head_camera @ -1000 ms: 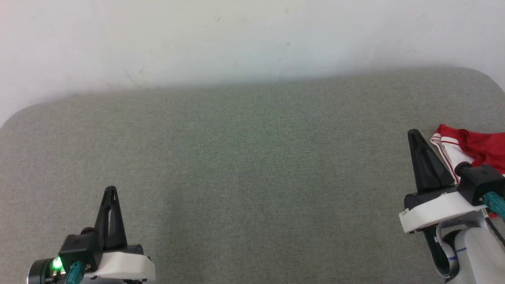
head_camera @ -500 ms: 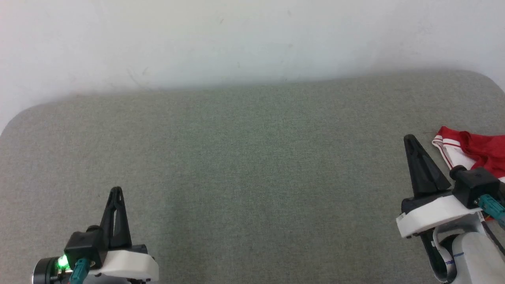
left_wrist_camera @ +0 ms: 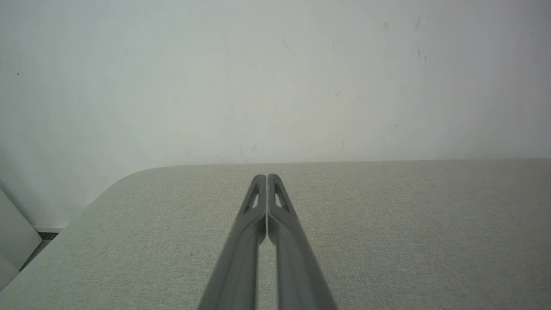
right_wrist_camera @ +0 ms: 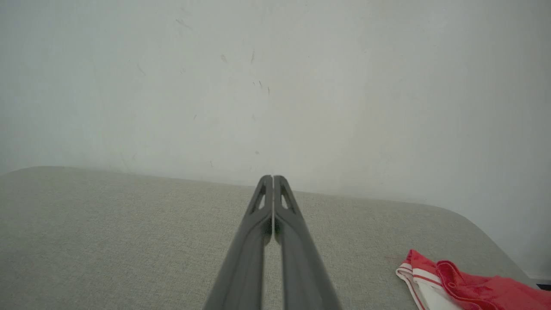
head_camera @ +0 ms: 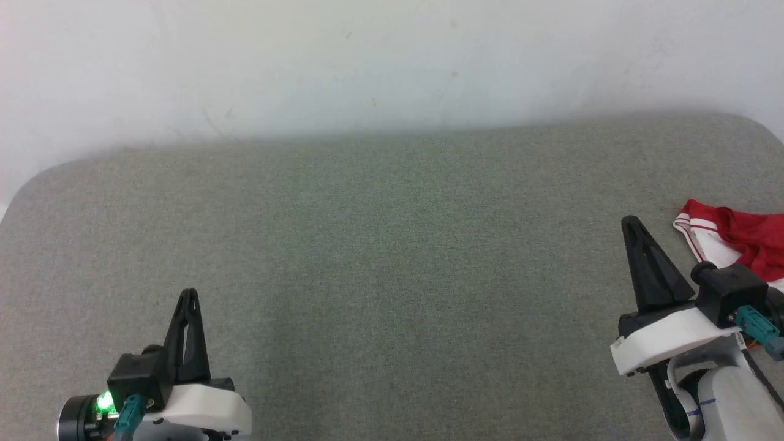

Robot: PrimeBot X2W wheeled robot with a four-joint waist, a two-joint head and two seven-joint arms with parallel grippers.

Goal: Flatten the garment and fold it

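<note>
One garment (head_camera: pixel 744 236), red with a white sleeve (head_camera: pixel 704 245) edged in red stripes, lies bunched on the right side of the worktop (head_camera: pixel 392 257), close to the worktop's right edge. Part of it runs past the head view's border, so its full extent cannot be told. Flattening is not yet begun.

Risks, as judged from this layout:
(a) The heap offers several layers at once, and a pinch taken blindly may gather front and back together, so the cloth would not spread flat.
(b) The heap sits near the worktop's right edge, and a push or pull toward that edge may slide it off the worktop.
(c) A claw lowered with its fingers together would plough the cloth instead of taking it, adding creases.
(d) The right arm's wrist housing (head_camera: pixel 729 285) and teal cable (head_camera: pixel 756 324) overlap the cloth in the head view. Whether they touch it cannot be told, but a snag there would drag the heap.

The left claw (head_camera: pixel 188 294) has its fingers pressed together along their length and holds nothing. It is poised over the worktop's front left, well apart from the cloth. The right claw (head_camera: pixel 631 222) is likewise pressed together and empty, over the worktop's front right, with its tips near the striped sleeve but not touching it.
</note>
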